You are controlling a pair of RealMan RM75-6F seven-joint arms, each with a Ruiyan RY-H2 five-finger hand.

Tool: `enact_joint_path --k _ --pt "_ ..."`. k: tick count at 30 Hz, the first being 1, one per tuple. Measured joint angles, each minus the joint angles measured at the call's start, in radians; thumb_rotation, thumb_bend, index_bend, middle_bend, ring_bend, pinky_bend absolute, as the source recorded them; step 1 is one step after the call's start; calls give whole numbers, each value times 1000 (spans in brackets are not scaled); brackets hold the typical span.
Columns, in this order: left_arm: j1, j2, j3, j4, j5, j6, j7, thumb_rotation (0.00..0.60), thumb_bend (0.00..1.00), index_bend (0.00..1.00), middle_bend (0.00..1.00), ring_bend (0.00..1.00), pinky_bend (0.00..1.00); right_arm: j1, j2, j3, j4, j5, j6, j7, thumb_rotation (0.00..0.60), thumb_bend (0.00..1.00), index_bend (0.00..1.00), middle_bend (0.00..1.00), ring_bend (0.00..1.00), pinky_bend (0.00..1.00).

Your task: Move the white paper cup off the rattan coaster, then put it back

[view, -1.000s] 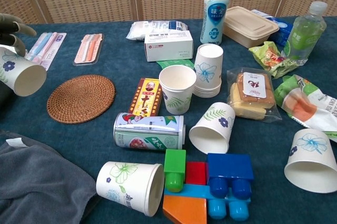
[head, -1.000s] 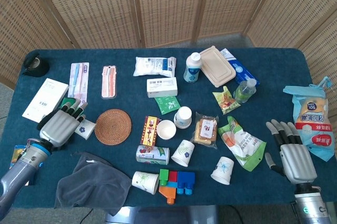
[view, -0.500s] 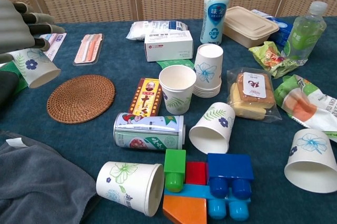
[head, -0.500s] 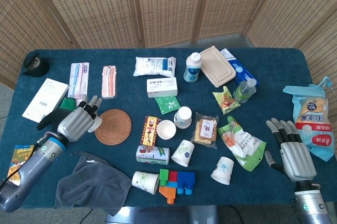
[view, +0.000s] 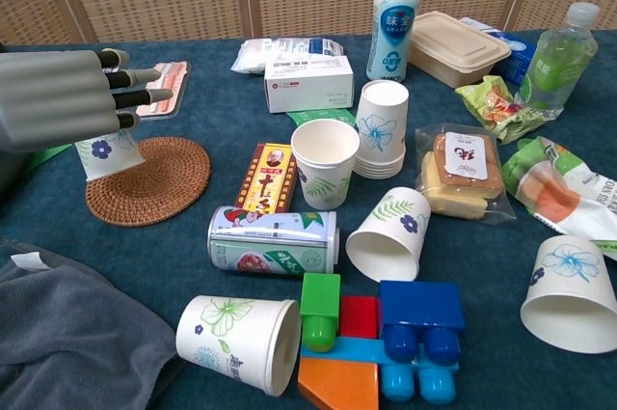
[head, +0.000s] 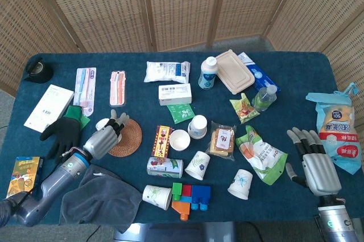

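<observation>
The white paper cup (view: 104, 153) with a blue flower print is held upside down in my left hand's (view: 63, 101) grip, its rim at the left edge of the round rattan coaster (view: 164, 183). My fingers (view: 135, 92) wrap over its upper part and hide the base. In the head view the cup (head: 103, 123) shows just left of the coaster (head: 131, 138), with the left hand (head: 104, 139) beside it. I cannot tell whether the rim touches the coaster. My right hand (head: 316, 164) lies open near the table's right front edge, holding nothing.
A grey cloth (head: 99, 196) and a black glove (head: 61, 132) lie near my left arm. Right of the coaster are a red packet (view: 265, 177), a lying green can (view: 273, 242), an upright cup (view: 324, 163), toy blocks (view: 376, 338) and a tipped cup (view: 241, 341).
My left hand has carried the cup rightward from beyond the coaster to its left edge, turning it from tilted to mouth-down. The right hand has not moved.
</observation>
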Motion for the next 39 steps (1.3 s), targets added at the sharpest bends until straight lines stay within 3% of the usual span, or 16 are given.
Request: enact_joint_path --k 5,10,12,21,31,39 --pt "1 -38 10 15 -1 21 91 600 452 285 8 0 166 -2 1 -1 3 -2 3 6 600 449 0 0 0 0" --pt "12 -58 10 -4 -32 64 158 600 452 45 0 0 146 -7 6 -2 4 -2 11 12 600 450 0 0 0 0" --pt "16 -56 10 -24 -39 81 167 600 452 7 0 0 143 -8 6 -2 5 -2 12 15 600 450 0 0 0 0" --pt "36 -36 0 -79 -58 146 170 600 451 0 0 0 131 -6 11 -3 3 -13 14 14 600 451 0 0 0 0" --pt "80 55 -56 -208 -90 234 -40 600 452 0 0 0 129 1 32 7 -4 4 4 0 600 450 0 0 0 0" --pt "164 165 -78 -317 -89 303 -403 600 452 0 0 0 150 15 41 23 3 27 -12 -4 600 450 0 0 0 0"
